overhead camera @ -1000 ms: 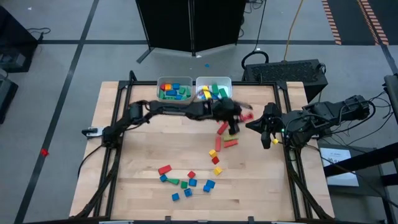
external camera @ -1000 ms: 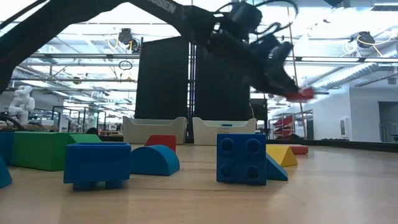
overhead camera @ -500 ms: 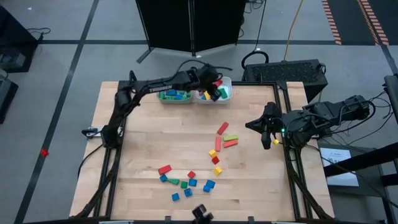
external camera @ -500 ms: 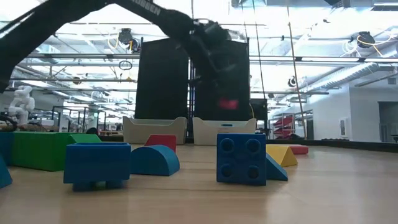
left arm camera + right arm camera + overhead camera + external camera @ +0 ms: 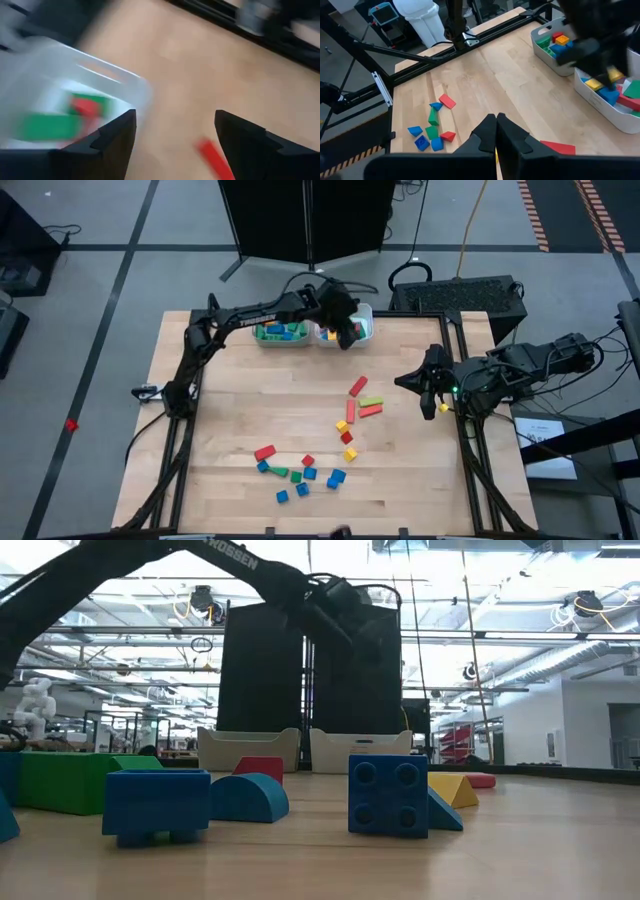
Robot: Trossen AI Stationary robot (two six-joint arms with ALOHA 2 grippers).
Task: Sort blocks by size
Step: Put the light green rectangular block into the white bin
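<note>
over the right-hand bin [image 5: 345,327] at the table's far edge hangs the left gripper [image 5: 343,326], fingers spread and empty; the right gripper [image 5: 428,388] waits pressed together near the right edge. loose blocks [image 5: 300,473] lie mid-table and nearer; likely light, rigid, slick plastic, best pinched across flat sides.

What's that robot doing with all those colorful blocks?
It's sorting toy blocks into two pale bins at the back of the table. The left gripper is open above the right-hand bin, with nothing between its fingers. The other bin beside it also holds blocks. The right gripper waits shut at the table's right edge. Plenty of blocks lie loose on the wooden table.
</note>
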